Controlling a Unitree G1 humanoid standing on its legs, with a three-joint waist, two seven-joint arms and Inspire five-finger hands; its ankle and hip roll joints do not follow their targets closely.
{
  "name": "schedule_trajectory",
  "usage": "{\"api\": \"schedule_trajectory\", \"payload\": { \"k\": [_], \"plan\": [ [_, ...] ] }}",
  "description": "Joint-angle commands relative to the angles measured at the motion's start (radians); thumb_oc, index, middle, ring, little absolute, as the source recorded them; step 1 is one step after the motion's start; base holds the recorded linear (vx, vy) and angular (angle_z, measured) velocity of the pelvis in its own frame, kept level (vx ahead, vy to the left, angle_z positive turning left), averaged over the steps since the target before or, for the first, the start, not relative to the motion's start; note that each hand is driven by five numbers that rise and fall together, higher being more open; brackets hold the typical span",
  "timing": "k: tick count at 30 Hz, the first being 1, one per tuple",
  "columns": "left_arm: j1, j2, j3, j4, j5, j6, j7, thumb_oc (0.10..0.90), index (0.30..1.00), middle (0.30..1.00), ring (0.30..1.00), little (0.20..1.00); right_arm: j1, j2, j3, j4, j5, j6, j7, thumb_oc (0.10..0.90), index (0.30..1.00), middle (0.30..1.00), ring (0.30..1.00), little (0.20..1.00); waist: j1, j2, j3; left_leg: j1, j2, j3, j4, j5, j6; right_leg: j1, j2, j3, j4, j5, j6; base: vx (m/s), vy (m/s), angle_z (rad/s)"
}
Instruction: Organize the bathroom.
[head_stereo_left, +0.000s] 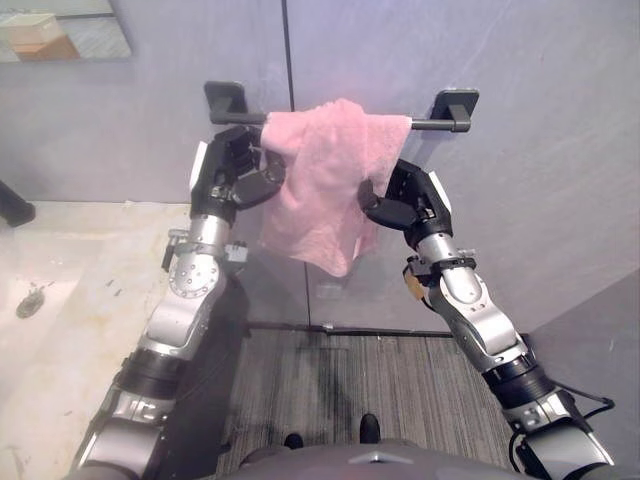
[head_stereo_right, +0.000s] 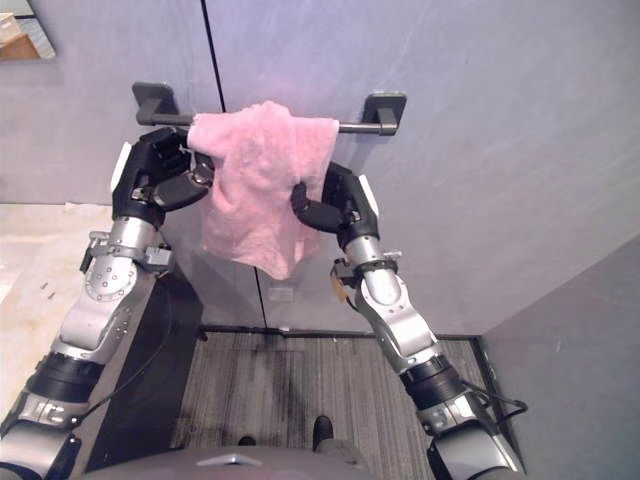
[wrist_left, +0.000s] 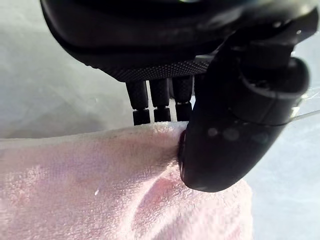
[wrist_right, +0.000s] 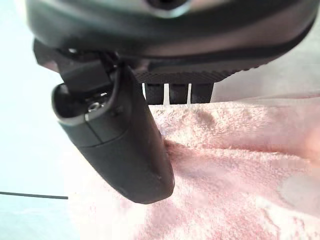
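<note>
The left hand (head_stereo_left: 238, 172) pinches the left edge of the pink towel (head_stereo_left: 328, 190), thumb pressed on the near face and fingers behind the cloth. The towel hangs bunched and uneven over the black towel bar (head_stereo_left: 430, 124) on the grey wall (head_stereo_left: 540, 150), one corner drooping low. The right hand (head_stereo_left: 405, 203) is closing on the towel's right edge the same way. The step in hand looks like hanging and straightening the towel; next, both hands should probably draw the edges apart along the bar to spread it flat.
</note>
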Motion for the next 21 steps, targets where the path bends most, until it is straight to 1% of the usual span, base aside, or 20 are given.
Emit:
{"api": "schedule_trajectory", "payload": {
  "k": [1, 5, 7, 8, 9, 11, 13, 14, 15, 16, 17, 19, 21],
  "plan": [
    [-0.032, 0.015, 0.037, 0.030, 0.032, -0.124, 0.053, 0.400, 0.300, 0.300, 0.300, 0.300, -0.062, 0.032, -0.055, -0.015, -0.010, -0.100, -0.011, 0.400, 0.300, 0.300, 0.300, 0.300, 0.022, -0.022, -0.119, -0.034, -0.017, -0.014, -0.002, -0.012, 0.039, 0.067, -0.083, -0.053, 0.027, -0.056, 0.059, 0.00, 0.000, 0.00],
    [-0.004, -0.004, 0.056, 0.034, 0.037, -0.145, 0.112, 0.400, 0.300, 0.300, 0.300, 0.300, -0.026, 0.040, -0.068, -0.015, -0.019, -0.114, -0.036, 0.400, 0.300, 0.300, 0.300, 0.300, 0.020, -0.022, -0.115, -0.032, -0.017, -0.014, -0.002, -0.013, 0.041, 0.067, -0.083, -0.050, 0.028, -0.056, 0.058, 0.00, 0.000, 0.00],
    [0.022, -0.030, 0.072, 0.034, 0.043, -0.161, 0.178, 0.400, 0.300, 0.300, 0.300, 0.300, 0.009, 0.053, -0.083, -0.013, -0.014, -0.137, -0.069, 0.400, 0.300, 0.300, 0.300, 0.300, 0.020, -0.024, -0.112, -0.031, -0.018, -0.014, -0.002, -0.013, 0.042, 0.068, -0.083, -0.049, 0.028, -0.056, 0.058, 0.00, 0.000, 0.00],
    [0.046, -0.050, 0.086, 0.035, 0.017, -0.171, 0.226, 0.400, 0.300, 0.300, 0.300, 0.300, 0.038, 0.066, -0.096, -0.011, 0.001, -0.156, -0.107, 0.400, 0.300, 0.300, 0.300, 0.300, 0.019, -0.025, -0.110, -0.031, -0.018, -0.014, -0.002, -0.014, 0.043, 0.067, -0.082, -0.048, 0.029, -0.056, 0.058, 0.00, 0.000, 0.00],
    [0.049, -0.053, 0.087, 0.034, 0.017, -0.174, 0.234, 0.400, 0.300, 0.300, 0.300, 0.300, 0.042, 0.069, -0.097, -0.011, 0.000, -0.158, -0.112, 0.400, 0.300, 0.300, 0.300, 0.300, 0.019, -0.025, -0.110, -0.031, -0.018, -0.014, -0.002, -0.014, 0.043, 0.067, -0.082, -0.048, 0.029, -0.056, 0.058, 0.00, 0.000, 0.00],
    [0.079, -0.084, 0.090, 0.036, -0.003, -0.196, 0.298, 0.400, 0.300, 0.300, 0.300, 0.300, 0.075, 0.101, -0.103, -0.002, -0.007, -0.176, -0.169, 0.400, 0.300, 0.300, 0.300, 0.300, 0.018, -0.027, -0.103, -0.028, -0.019, -0.013, -0.002, -0.016, 0.046, 0.068, -0.082, -0.046, 0.030, -0.056, 0.056, 0.00, 0.000, 0.00],
    [0.094, -0.102, 0.087, 0.036, -0.012, -0.208, 0.329, 0.400, 0.300, 0.300, 0.300, 0.300, 0.091, 0.121, -0.105, 0.007, 0.017, -0.186, -0.215, 0.400, 0.300, 0.300, 0.300, 0.300, 0.019, -0.029, -0.100, -0.028, -0.020, -0.013, -0.002, -0.017, 0.047, 0.069, -0.082, -0.045, 0.030, -0.055, 0.055, 0.00, 0.000, 0.00],
    [0.095, -0.103, 0.086, 0.036, -0.013, -0.209, 0.332, 0.400, 0.300, 0.300, 0.300, 0.300, 0.092, 0.123, -0.105, 0.009, 0.019, -0.188, -0.218, 0.400, 0.300, 0.300, 0.300, 0.300, 0.019, -0.029, -0.100, -0.027, -0.020, -0.013, -0.002, -0.018, 0.047, 0.069, -0.083, -0.045, 0.030, -0.055, 0.055, 0.00, 0.000, 0.00],
    [0.102, -0.114, 0.081, 0.036, -0.018, -0.221, 0.366, 0.400, 0.300, 0.300, 0.300, 0.300, 0.100, 0.141, -0.108, 0.024, 0.045, -0.195, -0.260, 0.400, 0.300, 0.300, 0.300, 0.300, 0.020, -0.031, -0.097, -0.026, -0.021, -0.013, -0.002, -0.020, 0.049, 0.071, -0.083, -0.046, 0.030, -0.054, 0.055, 0.00, 0.000, 0.00],
    [0.099, -0.122, 0.073, 0.038, -0.022, -0.236, 0.416, 0.400, 0.300, 0.300, 0.300, 0.300, 0.109, 0.168, -0.111, 0.043, 0.097, -0.216, -0.307, 0.400, 0.300, 0.300, 0.300, 0.300, 0.018, -0.031, -0.093, -0.025, -0.021, -0.012, -0.002, -0.020, 0.051, 0.071, -0.084, -0.046, 0.031, -0.054, 0.054, -0.01, 0.005, -0.07],
    [0.099, -0.123, 0.072, 0.038, -0.023, -0.236, 0.419, 0.400, 0.300, 0.300, 0.300, 0.300, 0.109, 0.170, -0.111, 0.046, 0.098, -0.217, -0.309, 0.400, 0.300, 0.300, 0.300, 0.300, 0.019, -0.031, -0.093, -0.025, -0.021, -0.012, -0.002, -0.020, 0.051, 0.071, -0.084, -0.047, 0.031, -0.054, 0.054, -0.01, 0.008, -0.08],
    [0.096, -0.130, 0.070, 0.039, -0.021, -0.251, 0.458, 0.400, 0.300, 0.300, 0.300, 0.300, 0.112, 0.188, -0.113, 0.057, 0.123, -0.243, -0.356, 0.400, 0.300, 0.300, 0.300, 0.300, 0.019, -0.030, -0.091, -0.024, -0.021, -0.012, -0.002, -0.019, 0.052, 0.072, -0.085, -0.048, 0.032, -0.053, 0.054, 0.00, 0.011, -0.06],
    [0.090, -0.134, 0.061, 0.037, -0.021, -0.261, 0.496, 0.400, 0.300, 0.300, 0.300, 0.300, 0.109, 0.201, -0.110, 0.064, 0.121, -0.255, -0.401, 0.400, 0.300, 0.300, 0.300, 0.300, 0.019, -0.029, -0.090, -0.024, -0.022, -0.013, -0.002, -0.019, 0.054, 0.071, -0.086, -0.050, 0.032, -0.052, 0.054, 0.00, 0.000, 0.00]
  ]
}}
